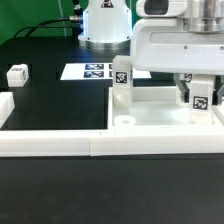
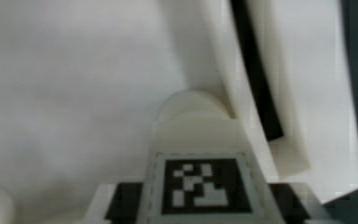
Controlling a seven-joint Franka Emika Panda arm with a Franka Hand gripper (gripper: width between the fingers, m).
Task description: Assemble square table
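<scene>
- I see the gripper (image 1: 200,97) low over the tabletop (image 1: 150,122), at the exterior view's right, with the arm's white body filling the upper right corner above it.
- Its fingers are clamped on a leg (image 1: 199,98), a short white block with a black-and-white tag, held upright just above the slab.
- From the wrist view, the same leg (image 2: 202,160) sits between the two dark fingertips (image 2: 119,200), tag facing the camera, rounded end pointing away toward the white slab (image 2: 69,90).
- A second leg (image 1: 121,84) stands upright on the slab near its corner at the exterior view's left, tag visible, apart from the gripper.
- A third leg (image 1: 17,74) lies on the black table (image 1: 50,110) well off to the exterior view's left.
- The tabletop lies flat against the long white border bars (image 1: 60,144) in front; a round hole (image 1: 125,118) shows near its front corner.
- The marker board (image 1: 92,71) lies flat behind the standing leg.
- I cannot tell whether the held leg touches the slab.
</scene>
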